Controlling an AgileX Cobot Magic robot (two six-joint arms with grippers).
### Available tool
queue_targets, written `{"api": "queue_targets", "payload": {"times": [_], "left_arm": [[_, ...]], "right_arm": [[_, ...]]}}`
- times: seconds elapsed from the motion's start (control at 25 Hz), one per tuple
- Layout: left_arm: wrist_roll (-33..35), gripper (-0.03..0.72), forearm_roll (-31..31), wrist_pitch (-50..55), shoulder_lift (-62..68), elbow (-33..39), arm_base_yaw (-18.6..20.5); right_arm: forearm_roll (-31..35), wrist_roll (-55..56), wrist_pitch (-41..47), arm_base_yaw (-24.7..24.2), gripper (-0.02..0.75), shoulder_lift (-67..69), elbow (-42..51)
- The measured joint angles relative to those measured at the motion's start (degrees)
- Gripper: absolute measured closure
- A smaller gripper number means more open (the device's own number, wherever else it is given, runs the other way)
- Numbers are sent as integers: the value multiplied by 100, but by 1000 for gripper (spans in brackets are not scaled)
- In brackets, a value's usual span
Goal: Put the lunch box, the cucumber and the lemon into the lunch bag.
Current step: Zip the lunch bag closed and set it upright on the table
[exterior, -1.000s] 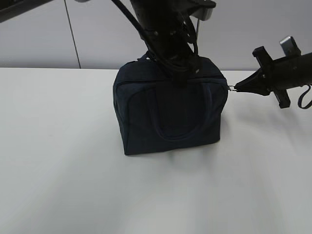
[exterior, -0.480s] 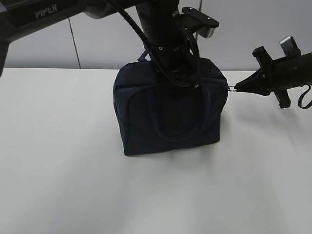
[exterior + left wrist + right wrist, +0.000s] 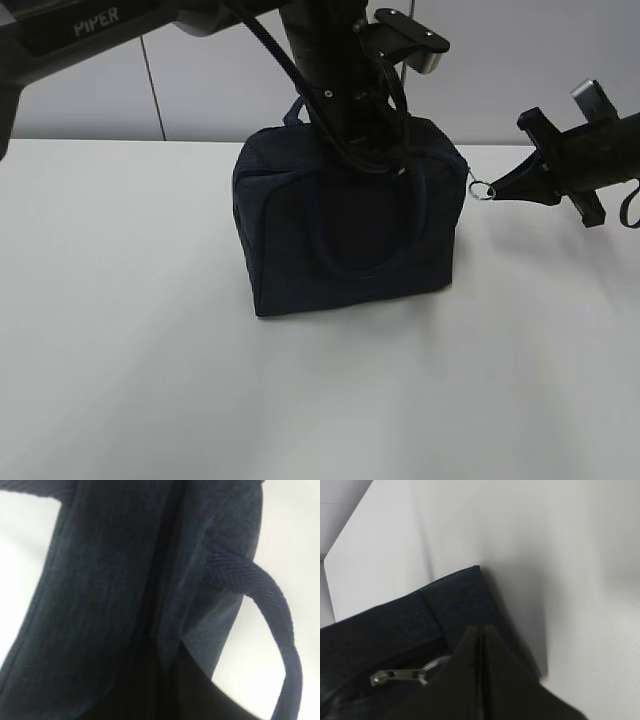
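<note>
Navy lunch bag (image 3: 350, 225) sits upright mid-surface (image 3: 130, 380), zip looking closed. Your left pincer is buried at the bag's top by the handle (image 3: 270, 605), so you can't see its tips, but it's clamped shut. Your right pincer (image 3: 497, 190) is closed too, tip right at the metal ring pull (image 3: 481, 188) off the bag's right end.

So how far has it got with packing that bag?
The packing looks done; no lunch box, cucumber or lemon is in view. In hand: the right gripper is shut on the zip's ring pull at the lunch bag corner, while the left gripper, hidden behind its arm, presses at the bag's top. The inside of the bag cannot be seen.
</note>
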Motion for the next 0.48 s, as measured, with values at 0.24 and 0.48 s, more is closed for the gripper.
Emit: {"api": "queue_targets", "payload": {"times": [0.24, 0.48], "left_arm": [[4, 692, 13, 51, 0, -254, -8], [52, 693, -22, 70, 0, -254, -8]], "right_arm": [[-135, 14, -133, 103, 738, 0, 0], [-16, 14, -213, 140, 738, 0, -10]]}}
